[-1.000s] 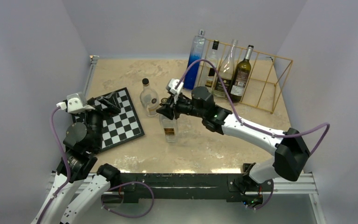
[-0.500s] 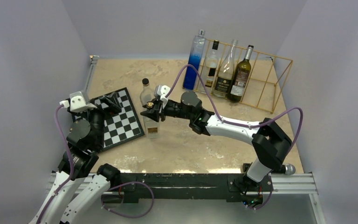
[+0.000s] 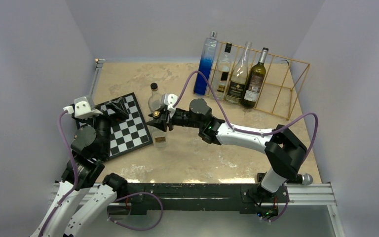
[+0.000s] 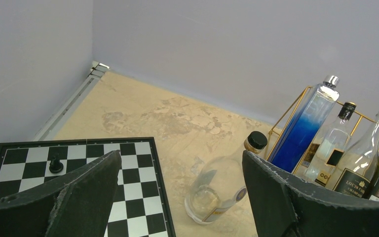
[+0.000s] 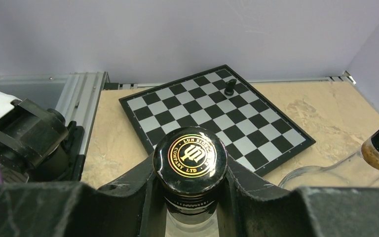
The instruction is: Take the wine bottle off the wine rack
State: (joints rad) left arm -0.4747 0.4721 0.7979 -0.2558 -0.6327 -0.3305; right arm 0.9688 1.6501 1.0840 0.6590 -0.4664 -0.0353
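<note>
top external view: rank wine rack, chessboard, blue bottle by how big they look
1. wine rack, largest
2. chessboard, somewhat smaller, partly hidden
3. blue bottle, clearly smallest

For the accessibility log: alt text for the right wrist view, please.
The right gripper is closed on the neck of a black-capped bottle. Behind it lies a chessboard holding one black piece; a second bottle is at right.

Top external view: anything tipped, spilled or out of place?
Nothing spilled or toppled. The one oddity is a lone black chess piece on the black-and-white checkerboard. The right gripper is shut on the neck of a clear black-capped bottle beside the board's edge.
</note>
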